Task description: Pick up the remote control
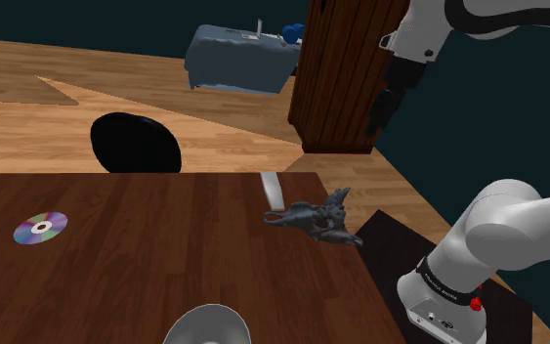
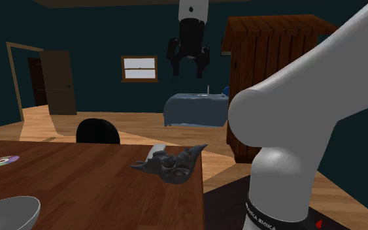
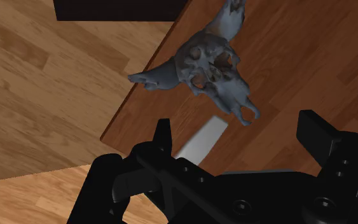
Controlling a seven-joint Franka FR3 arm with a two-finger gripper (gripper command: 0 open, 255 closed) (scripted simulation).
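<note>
Well below the pincer (image 2: 189,70), which hangs spread wide and holds nothing, the remote control (image 3: 203,141) lies flat on the wooden table (image 3: 285,76), close to its edge and just beside a dark grey horned skull figure (image 3: 210,63). I see two risks. A descent slightly off line could shove the slim remote over the edge onto the floor (image 3: 37,95). One finger could also catch a horn of the skull and knock both askew.
</note>
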